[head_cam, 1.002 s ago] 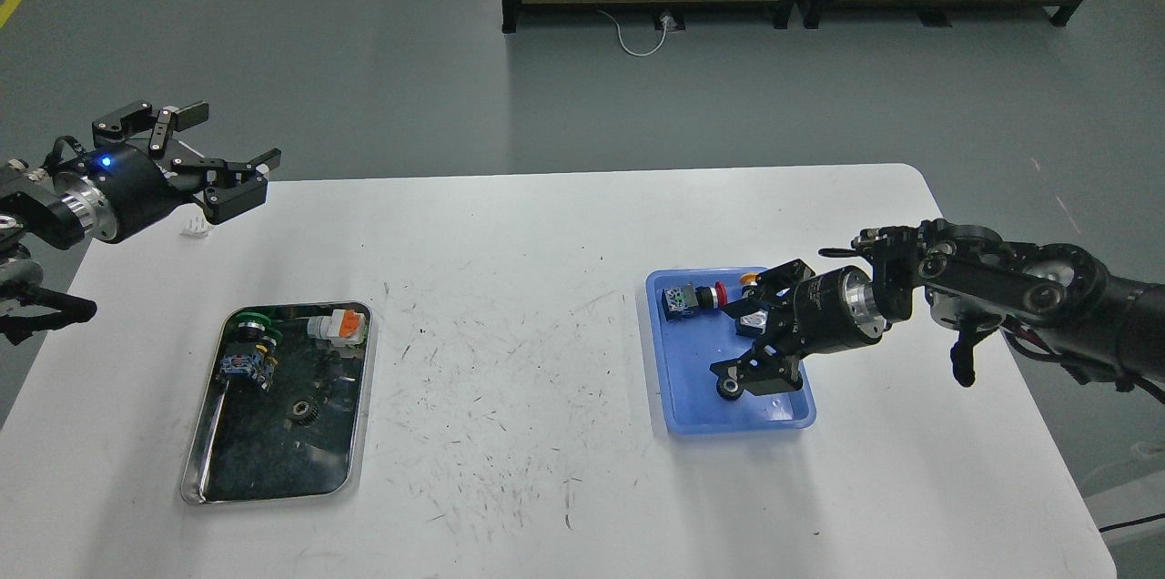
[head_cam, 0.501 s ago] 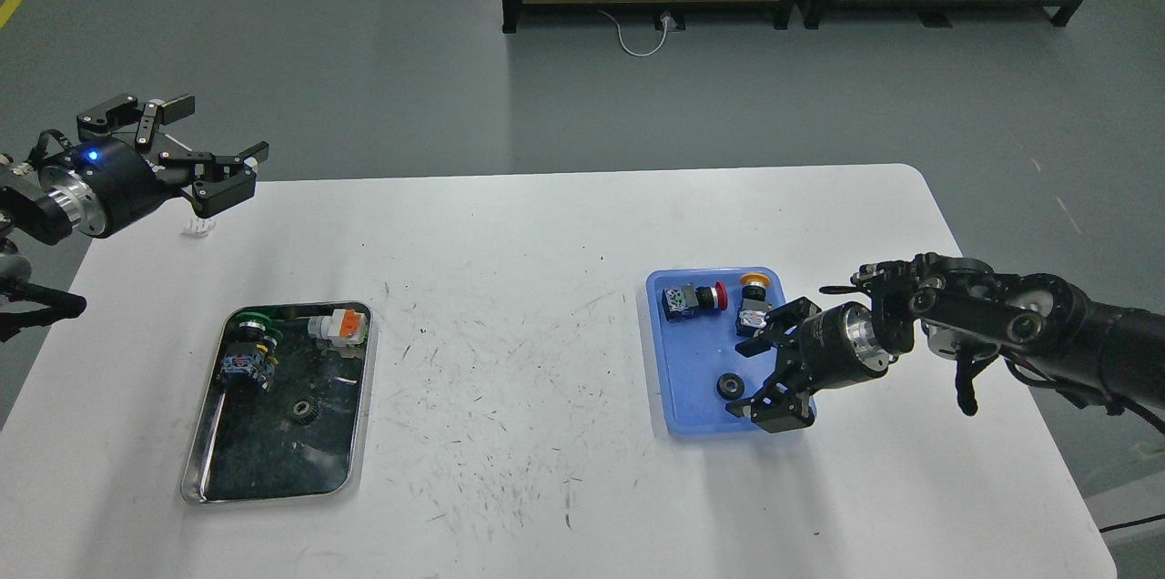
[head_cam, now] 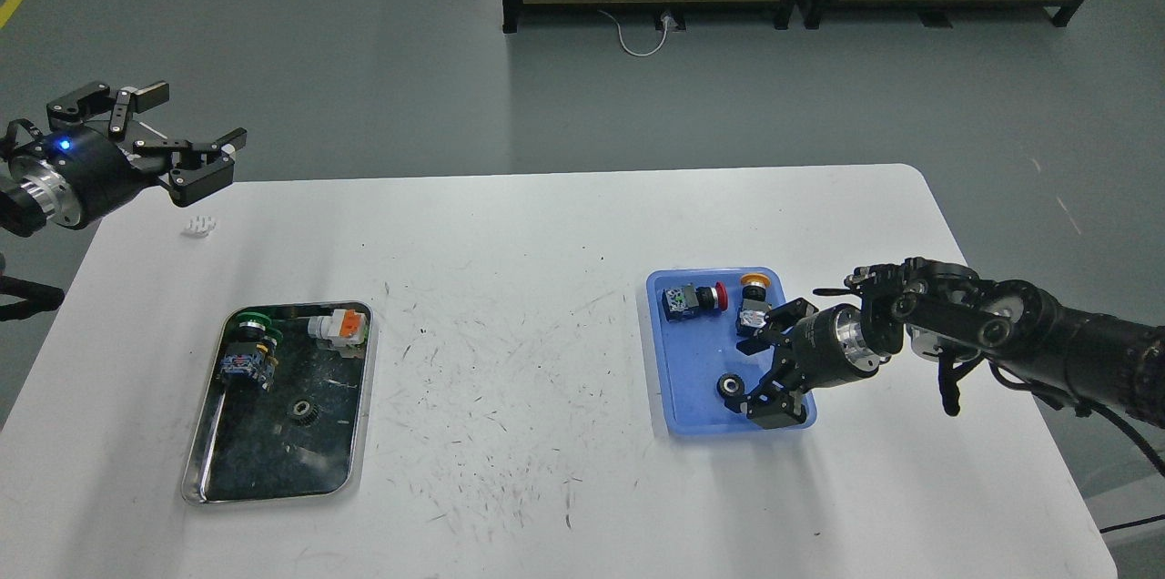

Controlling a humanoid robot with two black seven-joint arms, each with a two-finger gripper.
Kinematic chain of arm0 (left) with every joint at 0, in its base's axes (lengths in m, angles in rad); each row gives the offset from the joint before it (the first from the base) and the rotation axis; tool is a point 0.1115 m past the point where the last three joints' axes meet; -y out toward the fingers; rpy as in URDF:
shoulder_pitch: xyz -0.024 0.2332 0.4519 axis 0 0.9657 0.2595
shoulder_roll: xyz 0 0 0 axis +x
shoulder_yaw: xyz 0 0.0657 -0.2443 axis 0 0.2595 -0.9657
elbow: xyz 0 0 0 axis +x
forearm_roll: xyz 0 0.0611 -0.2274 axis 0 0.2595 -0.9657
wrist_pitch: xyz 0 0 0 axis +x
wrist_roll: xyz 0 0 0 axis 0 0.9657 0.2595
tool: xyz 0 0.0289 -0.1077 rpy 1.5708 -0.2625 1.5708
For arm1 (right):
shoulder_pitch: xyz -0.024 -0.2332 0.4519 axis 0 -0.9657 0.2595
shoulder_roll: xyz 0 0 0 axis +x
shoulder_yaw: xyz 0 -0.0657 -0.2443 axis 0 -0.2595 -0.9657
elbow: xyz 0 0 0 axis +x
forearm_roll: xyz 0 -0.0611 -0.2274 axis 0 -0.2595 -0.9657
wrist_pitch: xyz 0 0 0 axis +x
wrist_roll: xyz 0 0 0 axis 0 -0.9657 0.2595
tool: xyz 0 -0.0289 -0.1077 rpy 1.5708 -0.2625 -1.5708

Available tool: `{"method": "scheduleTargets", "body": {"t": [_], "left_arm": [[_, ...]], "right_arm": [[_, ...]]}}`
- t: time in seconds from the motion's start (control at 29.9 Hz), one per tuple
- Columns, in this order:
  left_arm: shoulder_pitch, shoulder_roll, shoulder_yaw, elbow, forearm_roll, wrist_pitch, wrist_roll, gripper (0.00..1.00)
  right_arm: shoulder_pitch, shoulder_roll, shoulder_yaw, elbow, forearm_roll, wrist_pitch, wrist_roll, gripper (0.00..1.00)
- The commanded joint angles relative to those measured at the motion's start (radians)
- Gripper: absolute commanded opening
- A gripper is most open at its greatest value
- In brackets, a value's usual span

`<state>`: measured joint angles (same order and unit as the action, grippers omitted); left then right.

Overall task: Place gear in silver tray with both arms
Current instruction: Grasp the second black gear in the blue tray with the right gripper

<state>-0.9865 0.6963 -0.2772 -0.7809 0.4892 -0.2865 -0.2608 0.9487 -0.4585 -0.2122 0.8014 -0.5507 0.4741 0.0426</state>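
Head view: right end effector [head_cam: 763, 376] spread wide, empty, low over blue tray [head_cam: 678, 379] beside gear [head_cam: 728, 387].

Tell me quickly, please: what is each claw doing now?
Left claw: open, holding nothing, up beyond the table's far left corner.
Right claw: open, empty, over the blue tray.

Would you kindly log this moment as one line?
right gripper: open, beside gear in blue tray | left gripper: open, raised | silver tray: one gear

No legible text, labels, brands or numbers on any object or surface.
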Motion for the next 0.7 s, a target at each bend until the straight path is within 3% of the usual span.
{"method": "scheduleTargets", "body": {"t": [0.0,0.33,0.47,0.67], "left_arm": [[-0.001,0.003,0.000,0.000,0.000,0.000,0.000,0.98],[-0.006,0.017,0.000,0.000,0.000,-0.002,0.000,0.98],[-0.006,0.017,0.000,0.000,0.000,-0.002,0.000,0.98],[-0.008,0.022,0.000,0.000,0.000,-0.002,0.000,0.98]], "right_arm": [[-0.004,0.017,0.001,-0.013,0.000,0.000,0.000,0.78],[0.001,0.027,-0.001,-0.013,-0.001,0.004,-0.003,0.60],[0.001,0.026,-0.001,-0.013,-0.003,0.006,-0.004,0.48],[-0.001,0.021,-0.003,-0.013,-0.015,0.008,-0.007,0.42]]}}
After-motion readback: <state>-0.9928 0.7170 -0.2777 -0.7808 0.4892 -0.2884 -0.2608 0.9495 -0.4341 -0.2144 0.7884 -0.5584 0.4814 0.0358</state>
